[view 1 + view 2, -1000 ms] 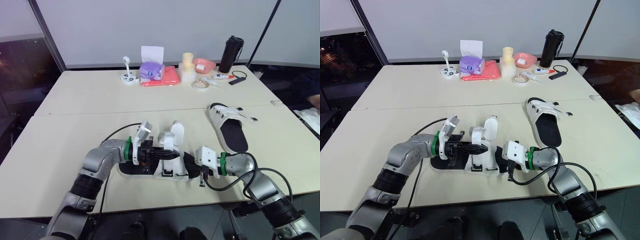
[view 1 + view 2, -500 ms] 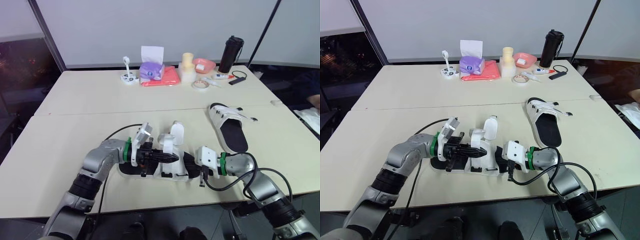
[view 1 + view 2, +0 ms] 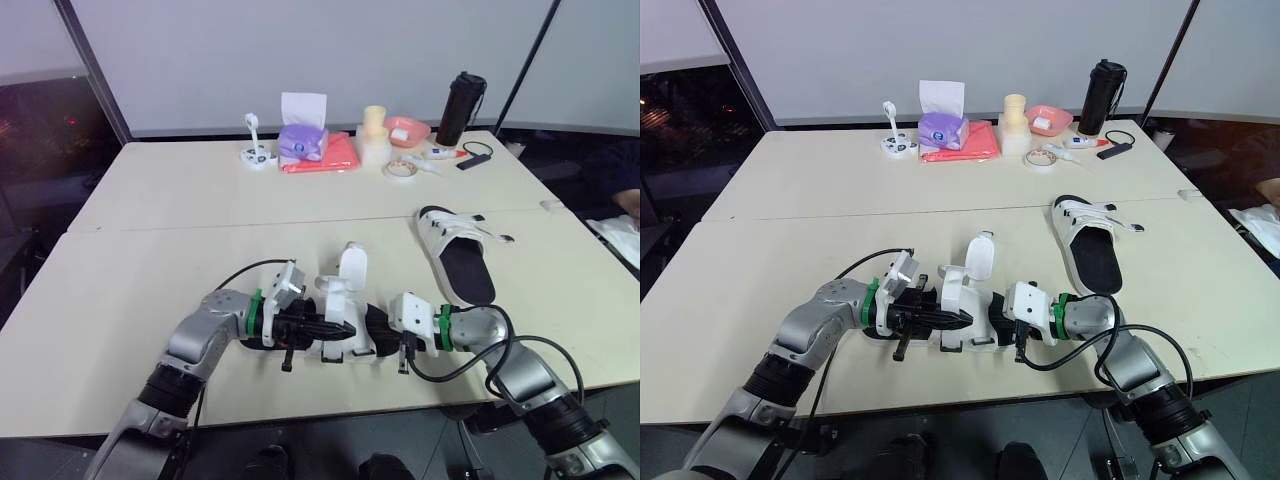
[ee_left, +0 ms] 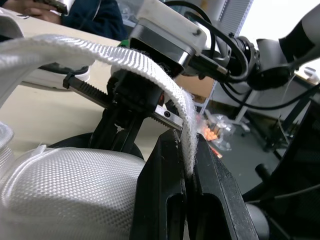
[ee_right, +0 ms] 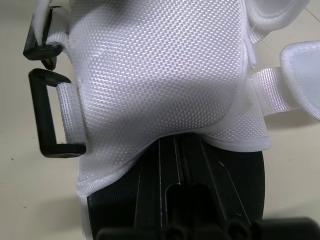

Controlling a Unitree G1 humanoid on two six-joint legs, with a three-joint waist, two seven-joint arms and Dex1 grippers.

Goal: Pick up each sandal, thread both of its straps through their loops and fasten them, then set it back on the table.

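One table (image 3: 180, 230), pale top, joined from two slabs. Two sandals on it, white uppers, black footbeds. The near sandal (image 3: 958, 300) is my reference. Can't tell if its sole sits flat or is raised a little. The second sandal (image 3: 455, 255) lies beyond the near sandal and to its right, well apart, untouched, straps loose.

Two arms, both low over the table. My left forearm comes in at the near sandal's left end and my right forearm at its right end. Elbows are bent and the wrists are about level, so the grippers point at each other along the sandal.

My left gripper (image 3: 962, 320): fingers (image 4: 160, 190) pressed nearly together, pinching one white woven strap (image 4: 150, 75) of the near sandal. The strap arches up and over from the pinch. My right gripper (image 5: 176, 150): fingers side by side, only a thin slit between them. They lie along the black footbed with the tips tucked under the white upper. What the tips touch there I can't tell.

One wide flap of the near sandal stands upright above my left gripper. Two black loops (image 5: 47, 115) sit on one edge of the upper, one with a strap through, the other empty.

Far behind the near sandal there is one black bottle (image 3: 460, 105), one purple tissue box (image 3: 303, 140), one pink bowl (image 3: 408, 130) and one tape roll (image 3: 400, 170).
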